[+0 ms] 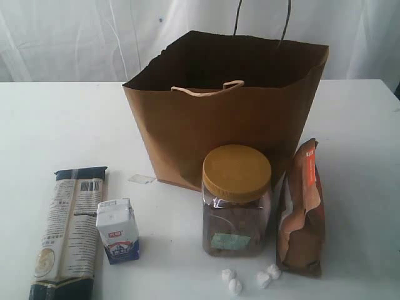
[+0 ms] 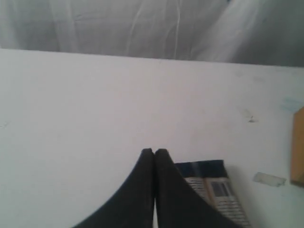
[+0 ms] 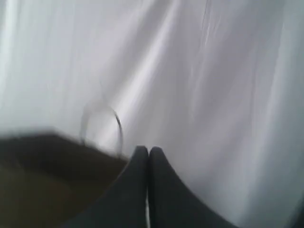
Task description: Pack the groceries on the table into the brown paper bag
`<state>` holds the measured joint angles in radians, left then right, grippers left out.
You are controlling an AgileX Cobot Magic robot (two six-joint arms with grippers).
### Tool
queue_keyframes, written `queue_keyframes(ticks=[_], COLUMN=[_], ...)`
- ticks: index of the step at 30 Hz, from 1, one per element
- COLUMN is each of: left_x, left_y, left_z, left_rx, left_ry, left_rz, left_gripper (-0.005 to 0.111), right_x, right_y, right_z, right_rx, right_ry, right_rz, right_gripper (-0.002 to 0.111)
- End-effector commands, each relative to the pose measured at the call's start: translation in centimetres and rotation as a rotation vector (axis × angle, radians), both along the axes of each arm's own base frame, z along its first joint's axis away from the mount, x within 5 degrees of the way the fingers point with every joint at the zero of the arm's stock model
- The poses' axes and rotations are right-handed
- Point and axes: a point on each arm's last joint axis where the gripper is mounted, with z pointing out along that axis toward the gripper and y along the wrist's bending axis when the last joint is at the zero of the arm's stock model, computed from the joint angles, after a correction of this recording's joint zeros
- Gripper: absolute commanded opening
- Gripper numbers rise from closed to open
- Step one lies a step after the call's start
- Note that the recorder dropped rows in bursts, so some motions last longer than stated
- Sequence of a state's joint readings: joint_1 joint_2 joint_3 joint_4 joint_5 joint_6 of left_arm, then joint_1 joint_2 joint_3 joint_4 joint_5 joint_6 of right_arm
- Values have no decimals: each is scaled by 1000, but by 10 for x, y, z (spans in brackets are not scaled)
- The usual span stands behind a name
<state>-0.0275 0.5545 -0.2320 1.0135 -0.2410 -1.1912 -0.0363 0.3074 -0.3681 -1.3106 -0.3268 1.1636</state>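
both grippers are clenched on nothing: the left gripper (image 2: 154,153) hangs over the worktop (image 2: 71,104) by one end of the long dark-blue pasta packet (image 2: 214,189), and the right gripper (image 3: 143,152) is near the rim of the brown paper bag (image 1: 225,119) (blurred there). the packet seems the likely first pick: spread the jaws, take it across its narrow width, and feed it end-first into the bag, clear of the handles. lying before the one bag are one packet, one small white carton (image 1: 117,230), one yellow-lidded clear jar (image 1: 236,200), one brown-orange pouch (image 1: 303,209) and four small white wrapped pieces (image 1: 235,286).
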Motion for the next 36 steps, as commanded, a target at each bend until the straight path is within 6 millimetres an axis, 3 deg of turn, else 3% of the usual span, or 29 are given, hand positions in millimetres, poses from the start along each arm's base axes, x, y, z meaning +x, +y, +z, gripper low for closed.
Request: queue_keyframes(ticks=[1,4,7,10,14,22,24,26,32,36], left_x=[-20,-34,-49,-53,-52,-54,-53,-53,-53,-53], left_y=[1,20,35,37,36,35,35,35,35,35], left_z=[-4,-12,-22,-29,-37,-55,-55,-55,-55,-55], left_rx=[-56,-61,-149,-166,-145,-132,-133,-134,-134,-134], left_ry=[-88,-7,82,87,94,146,144,139,139,140], left_rz=[19,225,437,470,443,446,440,434,435,435], left_gripper=[0,0,0,0,0,0,0,0,0,0], right_x=[41,55,69,81,86,66,58,55,66,56], right_y=[-40,-53,-44,-36,-32,1,9,10,-34,-71], right_z=[-36,-51,-64,-77,-86,-48,-46,-53,-62,-58], right_rx=[-94,-28,-155,-246,-77,320,250,43,-213,-354], right_ry=[284,405,499,572,655,501,484,508,447,447], right_rz=[-439,-573,-475,-389,-375,7,93,98,-395,-835], right_gripper=[0,0,0,0,0,0,0,0,0,0])
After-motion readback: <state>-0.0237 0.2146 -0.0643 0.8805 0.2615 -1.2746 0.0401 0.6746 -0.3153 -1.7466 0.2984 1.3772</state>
